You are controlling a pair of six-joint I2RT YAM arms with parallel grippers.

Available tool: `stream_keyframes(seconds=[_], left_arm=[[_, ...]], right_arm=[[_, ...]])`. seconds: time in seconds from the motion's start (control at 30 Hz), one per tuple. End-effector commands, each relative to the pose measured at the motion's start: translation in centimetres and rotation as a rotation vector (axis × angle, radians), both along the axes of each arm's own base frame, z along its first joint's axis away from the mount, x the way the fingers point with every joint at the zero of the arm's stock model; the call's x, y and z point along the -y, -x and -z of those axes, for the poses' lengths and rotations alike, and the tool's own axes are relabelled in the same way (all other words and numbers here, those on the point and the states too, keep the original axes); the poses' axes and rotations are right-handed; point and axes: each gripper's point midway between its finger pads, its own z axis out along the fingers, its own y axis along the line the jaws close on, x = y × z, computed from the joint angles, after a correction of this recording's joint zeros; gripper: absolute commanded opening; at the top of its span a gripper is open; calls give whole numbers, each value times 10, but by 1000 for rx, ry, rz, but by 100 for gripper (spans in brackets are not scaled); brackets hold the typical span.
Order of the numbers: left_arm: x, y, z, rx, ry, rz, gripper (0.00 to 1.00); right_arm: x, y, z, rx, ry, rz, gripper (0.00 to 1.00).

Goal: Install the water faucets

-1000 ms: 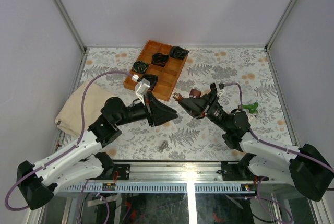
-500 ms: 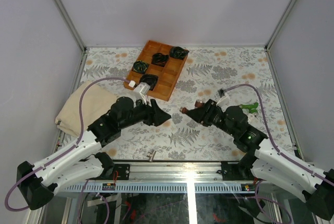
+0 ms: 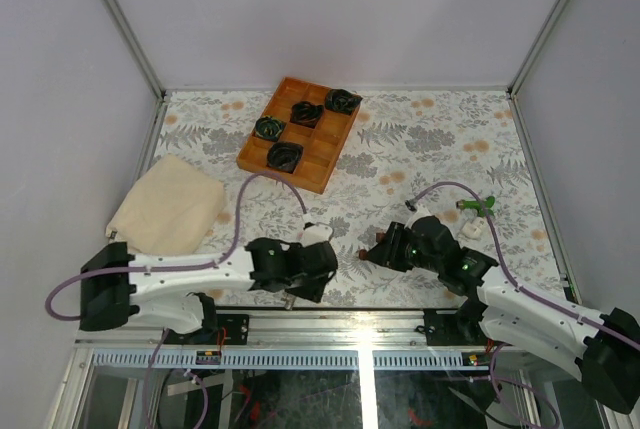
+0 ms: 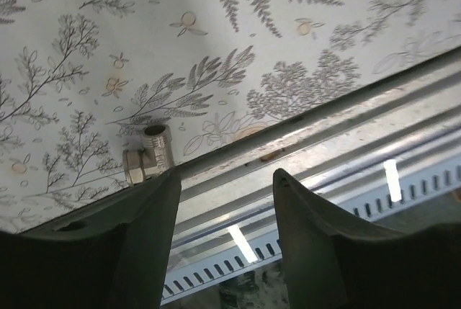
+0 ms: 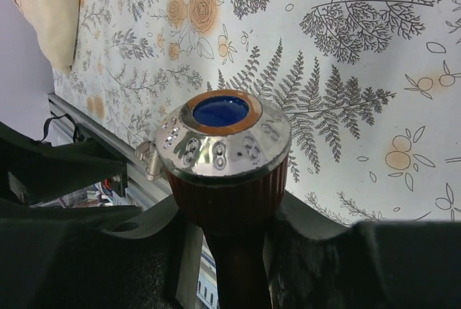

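Note:
My right gripper (image 5: 230, 215) is shut on the dark red-brown water faucet (image 5: 223, 143), whose silvery cap with a blue centre faces the camera. In the top view that gripper (image 3: 372, 252) hangs low over the table's near middle. The bright green faucet (image 3: 478, 207) lies on the table at the right. My left gripper (image 4: 227, 179) stands open with nothing between its fingers, over the table's front edge (image 3: 300, 284). A small silvery threaded fitting (image 4: 148, 156) lies on the table just beyond the left finger, also seen as the fitting (image 5: 150, 159) in the right wrist view.
A wooden tray (image 3: 320, 154) with several black-and-green coiled bundles stands at the back. A folded beige cloth (image 3: 165, 204) lies at the left. A small white piece (image 3: 470, 232) sits near the green faucet. The metal rail (image 4: 324, 143) runs along the table's front edge.
The left arm has swung back from the middle to the front edge and its jaws have opened. The right gripper has carried the red-brown faucet nearer and lower. The silvery fitting has shifted toward the front edge.

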Motion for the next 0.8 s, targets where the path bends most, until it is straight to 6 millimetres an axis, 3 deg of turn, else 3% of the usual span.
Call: stream_keyframes(seconds=[0.0,0.2,0.77], left_arm=[[-26,-2,10,84,-232,-59,52],[-41,1,32,95,-405,-36,52],[-49,11,70,30,-496,22,45]], right_arm=[[-13,-14,-34,97,-64,-16,0],[-12,-19,-38,118,-92,20,0],[-8,-18,-34,104,-144,72,0]])
